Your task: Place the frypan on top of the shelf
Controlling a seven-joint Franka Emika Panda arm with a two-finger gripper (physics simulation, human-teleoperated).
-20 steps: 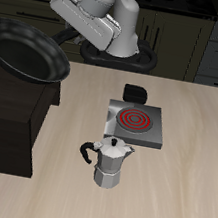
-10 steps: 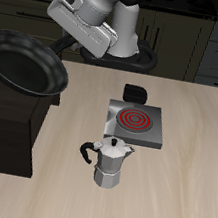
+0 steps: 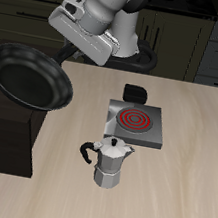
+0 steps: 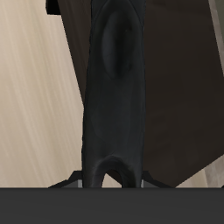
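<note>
The shelf (image 3: 5, 133) fills the left side of the exterior frame, a big dark box with a flat top, and you hold the frypan (image 3: 30, 77) over its near right corner, the bowl partly overhanging the edge toward the table. It looks rigid and glossy, so I judge it slick and front-heavy: the long handle (image 4: 112, 87) puts the bowl's weight well out from your grip and it may tip. The gripper (image 3: 88, 38), upper centre, appears clamped on the handle's end, though the fingertips themselves are hidden. The moka pot (image 3: 109, 162) and stove (image 3: 136, 123) sit close together.
</note>
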